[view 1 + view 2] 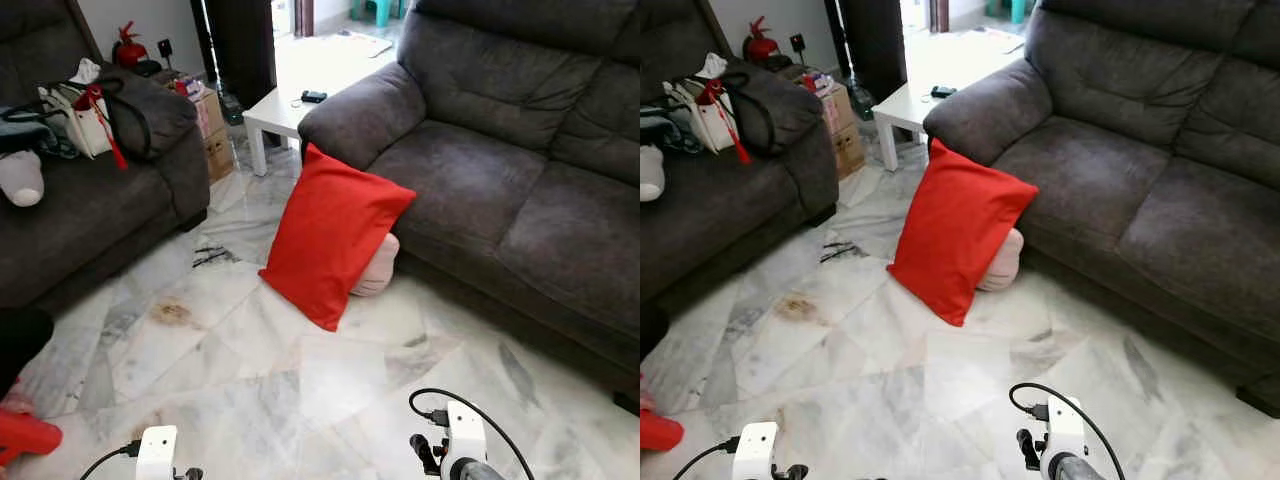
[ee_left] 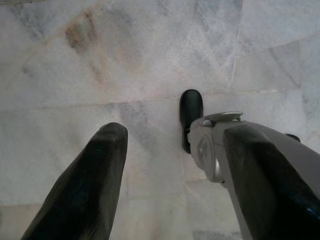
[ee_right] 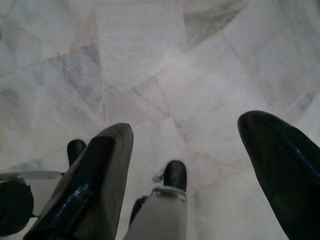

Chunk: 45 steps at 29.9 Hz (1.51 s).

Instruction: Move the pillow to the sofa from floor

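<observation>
A red pillow [image 1: 334, 235] stands tilted on the marble floor, leaning against the front of the grey sofa [image 1: 500, 160] on the right. A pale pink cushion [image 1: 378, 268] is tucked behind it. Both arms hang low at the bottom of the head views, well short of the pillow. In the left wrist view my left gripper [image 2: 175, 165] is open over bare floor, nothing between its fingers [image 2: 90, 185]. In the right wrist view my right gripper [image 3: 200, 160] is open too, its fingers [image 3: 95, 180] spread above the tiles.
A second dark sofa [image 1: 90, 200] at the left holds bags and a white item. A white side table [image 1: 290, 100] and cardboard boxes [image 1: 212, 130] stand at the back. A red object [image 1: 25, 432] lies at the bottom left. Marble floor [image 1: 300, 380] stretches between me and the pillow.
</observation>
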### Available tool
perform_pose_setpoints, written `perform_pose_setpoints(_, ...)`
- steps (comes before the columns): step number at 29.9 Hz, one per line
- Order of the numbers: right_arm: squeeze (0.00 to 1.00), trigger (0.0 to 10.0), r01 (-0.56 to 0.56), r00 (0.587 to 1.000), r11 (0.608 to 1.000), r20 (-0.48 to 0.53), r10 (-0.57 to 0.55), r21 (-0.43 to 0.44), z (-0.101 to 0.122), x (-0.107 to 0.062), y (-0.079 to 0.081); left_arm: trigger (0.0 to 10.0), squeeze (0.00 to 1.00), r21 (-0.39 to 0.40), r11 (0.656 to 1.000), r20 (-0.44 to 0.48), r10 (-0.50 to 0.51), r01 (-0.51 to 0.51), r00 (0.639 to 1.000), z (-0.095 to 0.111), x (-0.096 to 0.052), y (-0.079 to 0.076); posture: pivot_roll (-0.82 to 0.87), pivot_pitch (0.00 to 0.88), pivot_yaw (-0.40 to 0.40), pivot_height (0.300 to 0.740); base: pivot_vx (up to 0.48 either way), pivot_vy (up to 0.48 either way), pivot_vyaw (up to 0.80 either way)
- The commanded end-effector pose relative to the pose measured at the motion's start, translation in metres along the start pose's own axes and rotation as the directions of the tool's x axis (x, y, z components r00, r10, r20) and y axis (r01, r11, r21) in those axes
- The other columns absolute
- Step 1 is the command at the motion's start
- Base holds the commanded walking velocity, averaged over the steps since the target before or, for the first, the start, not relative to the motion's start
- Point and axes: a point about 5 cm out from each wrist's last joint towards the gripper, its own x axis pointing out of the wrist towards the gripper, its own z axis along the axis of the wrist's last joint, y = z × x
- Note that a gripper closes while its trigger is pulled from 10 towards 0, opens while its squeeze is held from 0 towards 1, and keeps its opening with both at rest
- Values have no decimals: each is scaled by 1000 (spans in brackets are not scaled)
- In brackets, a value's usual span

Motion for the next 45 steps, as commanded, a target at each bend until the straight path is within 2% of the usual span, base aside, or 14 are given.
perform_pose_setpoints(1, 0, 10000, -2, 1000, 1000, 4, 2, 19, 0, 0, 2, 10000, 0, -14, 1000, -15, 12, -12, 1000, -5, -1, 2, 51, 112, -23, 740, 300, 0, 0)
perform_pose_setpoints(37, 0, 10000, 6, 1000, 1000, 7, -6, 23, 0, 0, 2, 10000, 0, -15, 1000, -21, 9, -9, 1000, -6, -1, 2, 51, 120, -23, 740, 344, 0, -80)
perform_pose_setpoints(42, 0, 10000, -10, 1000, 1000, 3, 10, -20, 1, 1, 2, 10000, 0, -16, 1000, -20, 11, -11, 1000, -6, -1, 2, 51, 120, -23, 740, 368, 0, 0)
perform_pose_setpoints(45, 0, 10000, -10, 1000, 1000, 8, 10, -17, 1, 0, 2, 10000, 0, -17, 1000, -20, 11, -11, 1000, -6, -1, 2, 52, 121, -24, 740, 376, 0, 629)
